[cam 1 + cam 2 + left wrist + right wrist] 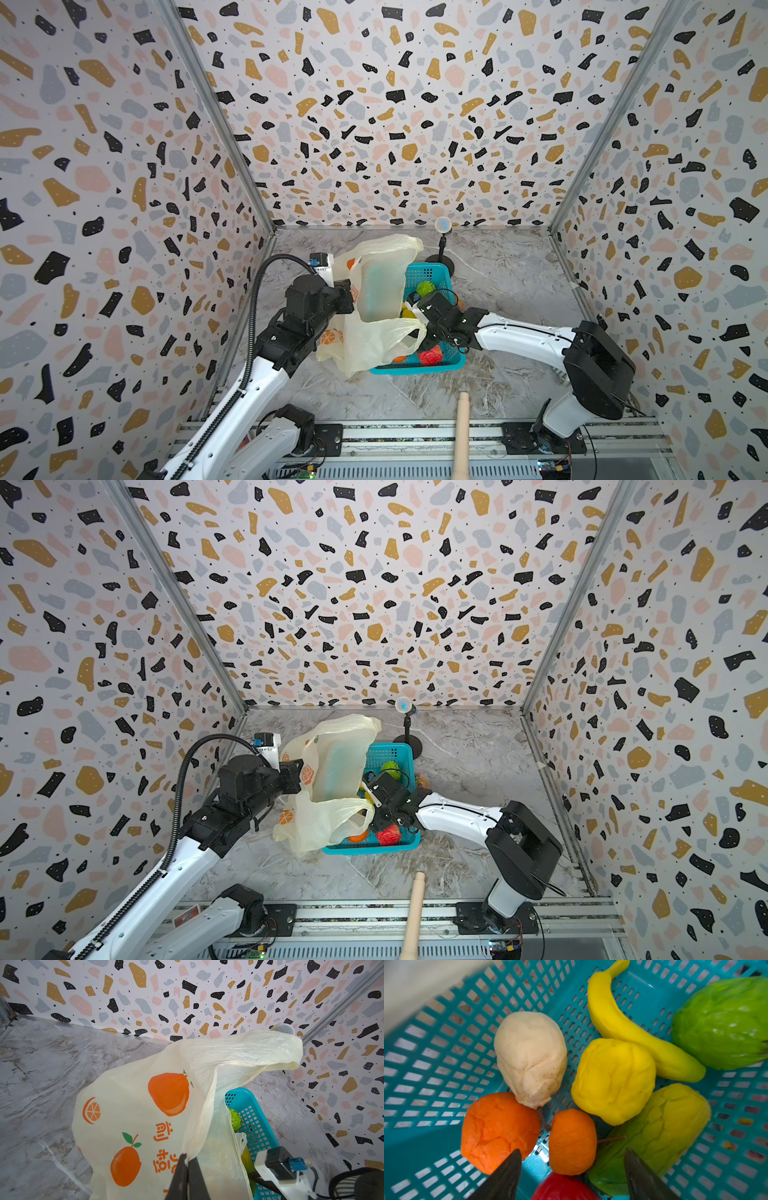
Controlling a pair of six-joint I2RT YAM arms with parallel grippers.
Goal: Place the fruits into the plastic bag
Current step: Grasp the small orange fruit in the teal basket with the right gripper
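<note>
Left gripper (188, 1157): jaws pressed together on an edge of a thin, translucent pale-yellow plastic bag (135, 1109), holding the mouth up and open. On the bag wall just ahead of those tips: printed orange fruits with green leaves, an orange half-slice, and orange-red characters, turned at an angle and not readable.

Right gripper (573, 1153): jaws spread wide, gripping nothing, lowered into a teal perforated plastic basket (446, 1068) beside the bag's mouth.
- Between its tips: a small wrinkled orange toy fruit (571, 1126).
- By one tip: a larger orange one (496, 1130).
- By the other tip: a green-yellow oblong mango (658, 1132).
- Nearest the wrist: a red round fruit (562, 1188).
- Farther ahead: a pale beige pear shape (529, 1057), a lumpy yellow round fruit (612, 1080) touching a curved yellow banana (623, 1022), and a green lumpy fruit (720, 1022).

All visible fruits in the basket.
</note>
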